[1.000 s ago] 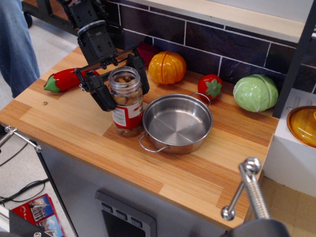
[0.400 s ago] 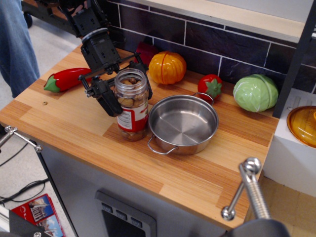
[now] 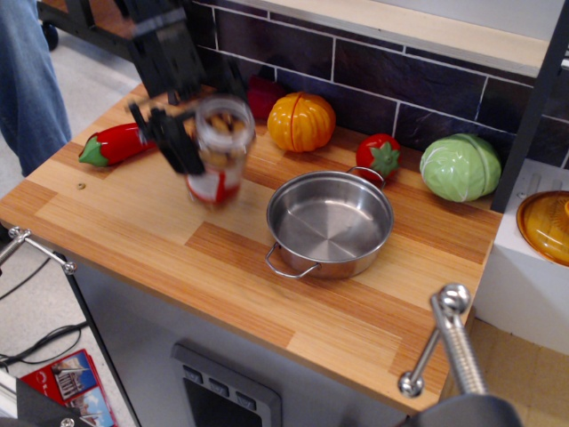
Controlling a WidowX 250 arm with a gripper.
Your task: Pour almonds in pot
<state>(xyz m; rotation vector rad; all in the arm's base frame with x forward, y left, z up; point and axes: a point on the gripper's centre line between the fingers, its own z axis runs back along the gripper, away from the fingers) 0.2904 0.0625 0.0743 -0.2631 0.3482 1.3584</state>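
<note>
Gripper: the black robot gripper (image 3: 206, 133) has its fingers pressed against both sides of the clear cylindrical plastic jar with a red and white label (image 3: 216, 149), pinching it; one finger (image 3: 178, 140) shows on the jar's left side.
Jar position: raised clear of the wooden counter top (image 3: 133, 231); 0.4 s ago it stood on the wood just beside the pot. It is now higher and further left in the view, and blurred by motion.
Almonds: the small tan-brown almonds (image 3: 220, 127) show through the upper part of the jar; their level cannot be read through the blur.
Pot: the shallow round shiny stainless-steel pot with two thin wire loop handles (image 3: 330, 223) sits on the counter in the same spot as 0.4 s ago, apart from the jar; no almonds show in it.
Background items: the red pepper toy (image 3: 114, 145), the orange pumpkin toy (image 3: 301, 122), the red tomato toy (image 3: 380, 157) and the green cabbage toy (image 3: 460, 166) lie along the back of the counter, unchanged.
Side shelf: the orange glass lid (image 3: 546, 226) rests on the white unit at the right edge.
</note>
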